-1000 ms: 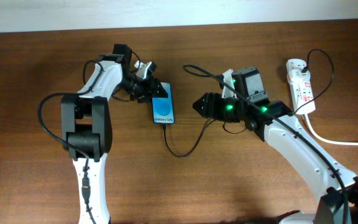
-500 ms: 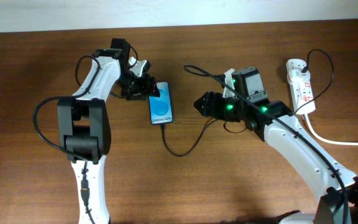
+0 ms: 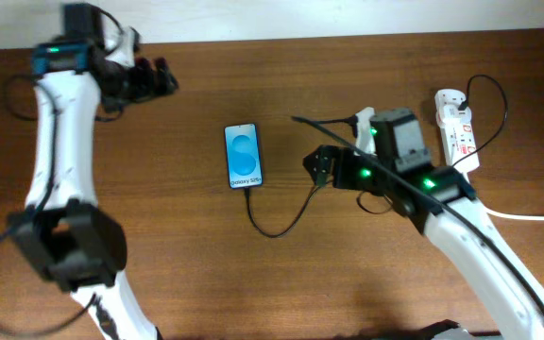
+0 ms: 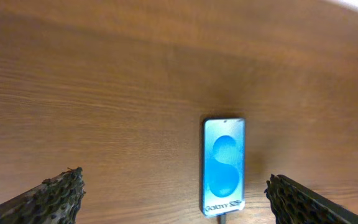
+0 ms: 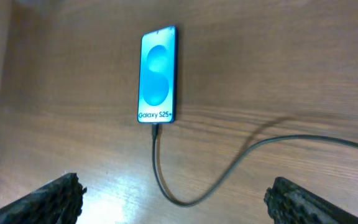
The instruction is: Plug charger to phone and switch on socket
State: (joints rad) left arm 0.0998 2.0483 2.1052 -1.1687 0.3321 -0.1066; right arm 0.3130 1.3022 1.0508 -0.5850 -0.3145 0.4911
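The phone (image 3: 242, 156) lies flat on the wooden table, its light-blue screen facing up. The thin black charger (image 3: 277, 231) cable meets the phone's bottom edge and loops right under my right arm. The white socket (image 3: 454, 123) lies at the far right. My left gripper (image 3: 163, 77) is open, high at the back left, far from the phone. In the left wrist view the phone (image 4: 224, 165) shows between the wide-apart fingers (image 4: 61, 196). My right gripper (image 3: 317, 166) is open, right of the phone. In its wrist view the phone (image 5: 158, 74) and the charger (image 5: 160, 168) lie ahead of the empty jaws.
A thick white cord (image 3: 518, 215) runs from the socket off the right edge. A black cable (image 3: 491, 94) arcs over the socket's upper end. The table's far edge (image 3: 272, 40) meets a pale wall just behind my left gripper.
My left gripper has let go near the phone, opened, and swung up and far to the back left. The right gripper has opened wider and drawn slightly right. The phone sits a little further left.
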